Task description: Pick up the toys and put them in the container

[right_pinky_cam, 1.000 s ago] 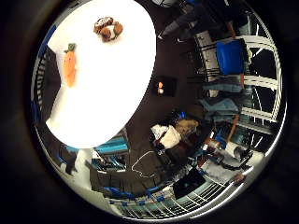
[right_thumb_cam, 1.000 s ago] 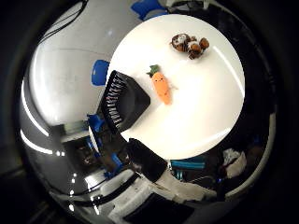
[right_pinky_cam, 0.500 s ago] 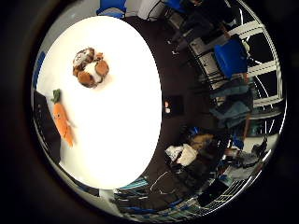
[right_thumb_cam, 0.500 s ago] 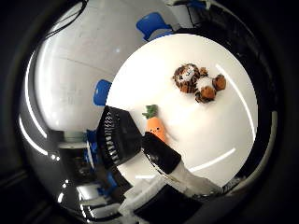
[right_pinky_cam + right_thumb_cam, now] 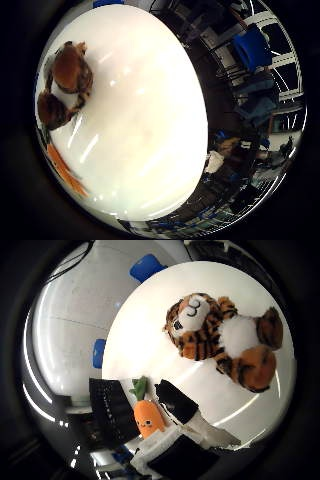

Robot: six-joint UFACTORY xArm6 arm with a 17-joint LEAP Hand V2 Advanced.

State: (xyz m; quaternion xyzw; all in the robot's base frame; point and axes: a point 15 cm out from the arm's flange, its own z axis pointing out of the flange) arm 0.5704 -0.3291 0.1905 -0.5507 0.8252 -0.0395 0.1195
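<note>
A plush tiger toy (image 5: 220,330) lies on the round white table (image 5: 140,340) and fills much of the right thumb side palm view, so it is close under the palm. The right little finger side palm view shows it (image 5: 62,82) at the table's edge. An orange carrot toy (image 5: 148,420) with green leaves lies on the table beside the tiger; it also shows in the right little finger side palm view (image 5: 65,170). A black container (image 5: 108,405) stands at the table's rim beside the carrot. My right hand (image 5: 195,422) shows one black and white finger, held straight, above the table and holding nothing.
Blue chairs (image 5: 148,265) (image 5: 250,48) stand round the table on a dark floor. More furniture and clutter (image 5: 225,150) lie beyond the table's far side.
The camera has come down much closer to the table. The tiger now looks far larger and nearer the palm. The toys lie where they were on the table.
</note>
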